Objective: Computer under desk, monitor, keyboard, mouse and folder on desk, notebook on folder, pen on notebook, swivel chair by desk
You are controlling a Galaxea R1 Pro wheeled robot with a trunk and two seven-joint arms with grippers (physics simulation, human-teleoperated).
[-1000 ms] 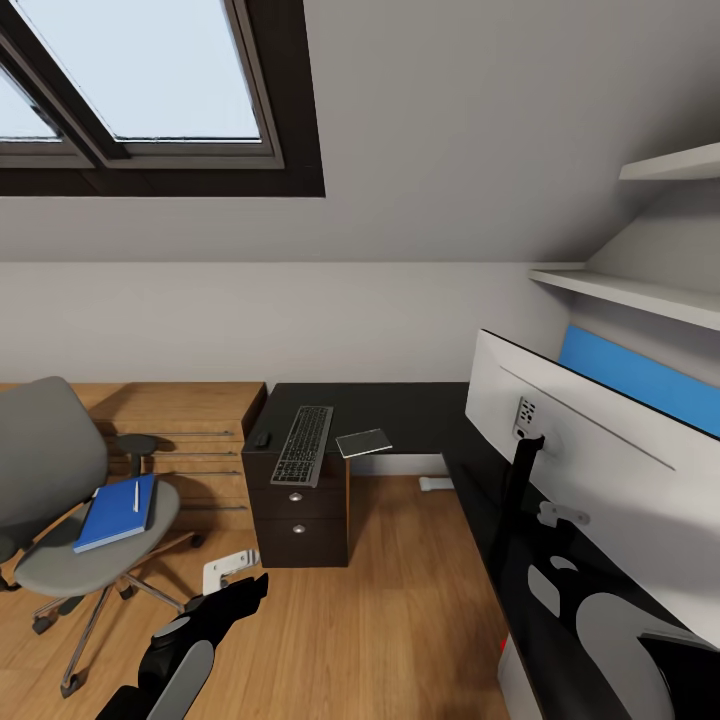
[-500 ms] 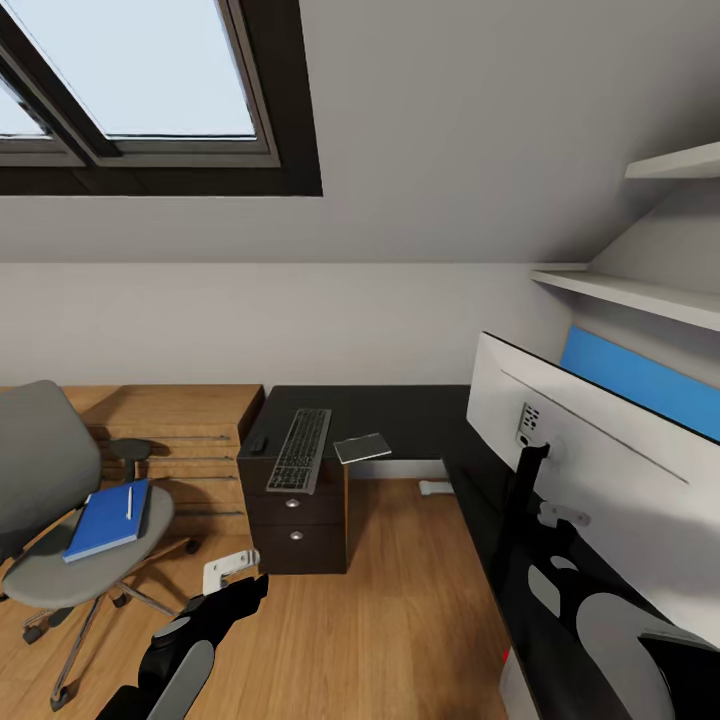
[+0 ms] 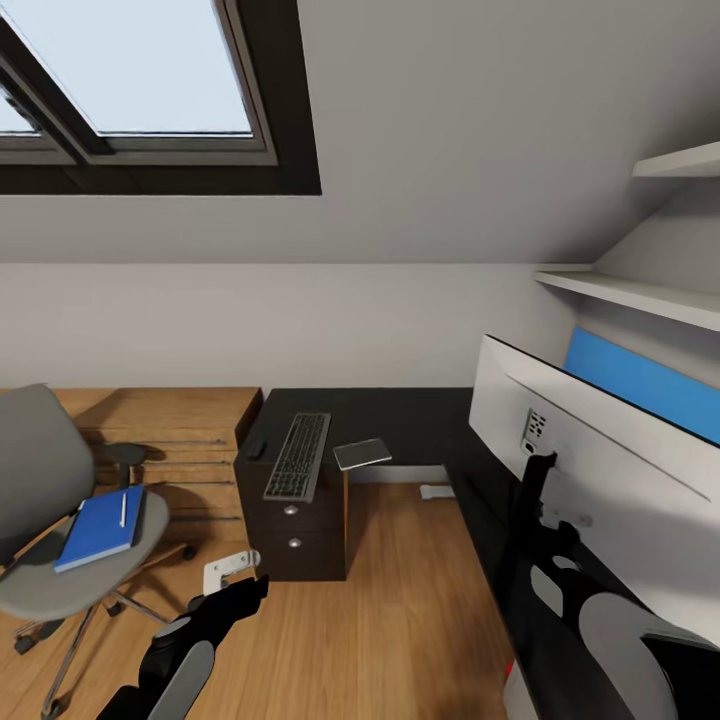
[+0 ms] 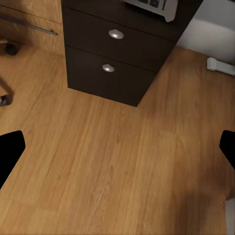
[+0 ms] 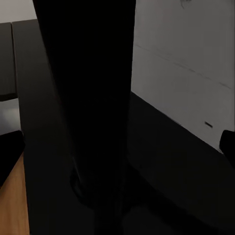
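A grey keyboard (image 3: 298, 456) lies on the dark desk (image 3: 400, 412) above a drawer unit, with the black mouse (image 3: 256, 448) at its left. To its right a flat grey pad (image 3: 362, 453) juts over the desk's edge. The white-backed monitor (image 3: 600, 450) stands on the desk's right wing on a black stand (image 5: 83, 98). On the grey swivel chair (image 3: 40, 470) lies a blue folder (image 3: 100, 526) with a white pen (image 3: 123, 508) on it. My left gripper (image 4: 117, 152) hangs open over the wooden floor. My right gripper (image 5: 117, 144) is open close to the monitor stand.
The dark drawer unit (image 4: 107, 54) has two round knobs. A low wooden cabinet (image 3: 170, 430) stands behind the chair. Wall shelves (image 3: 640, 290) hang above the monitor. A small white object (image 3: 435, 491) lies on the floor by the wall. Wooden floor (image 3: 400, 600) lies between chair and desk.
The whole picture has shifted a little: the chair has slid toward the left edge and the monitor slightly right, as the camera moves. Both arms keep their pose.
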